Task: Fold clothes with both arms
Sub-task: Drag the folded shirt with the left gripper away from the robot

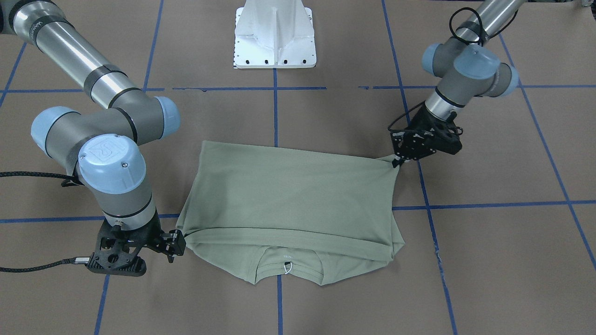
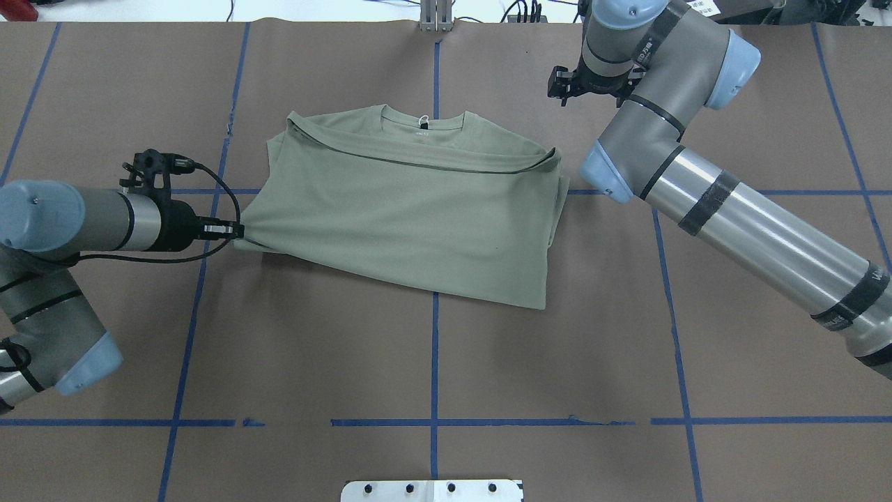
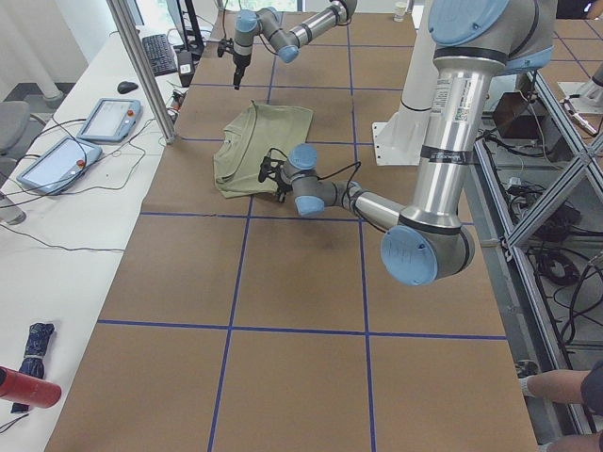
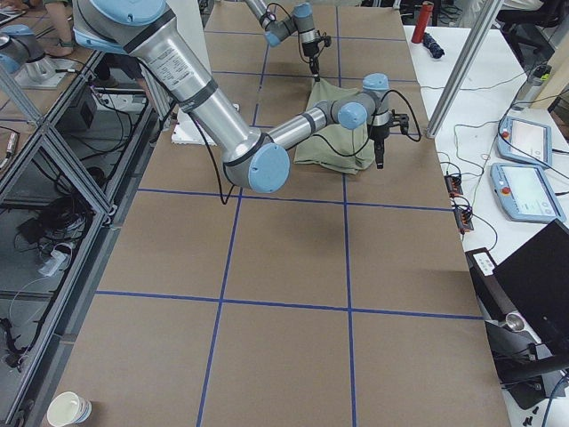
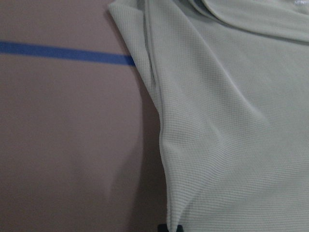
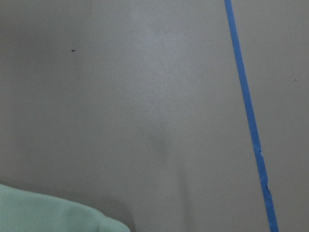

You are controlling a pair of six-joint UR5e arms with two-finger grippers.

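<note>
PALE GREEN SHIRT, DOUBLED OVER: the shirt is seen laid near the middle of the table. In the overhead view its collar is turned toward twelve o'clock. Its long axis is run roughly from nine to three o'clock, dipping a little toward four.

The left gripper is clamped on the nine o'clock corner, where the cloth is drawn into a taut point. The rest of the garment lies at three o'clock from those jaws.

The right gripper is set at the opposite end, by the corner nearest the collar. From it, in the front-facing view, the shirt lies at about two o'clock. Its jaws are apart, and not touching the cloth. From overhead it is seen at the end of its own arm, and only bare table and a rounded scrap of fabric at seven o'clock are shown by its wrist camera. No sleeves are seen; they are presumed tucked inside the fold.

Any further fold is judged to depend on that end-to-end axis, each end being nearest its own arm.
</note>
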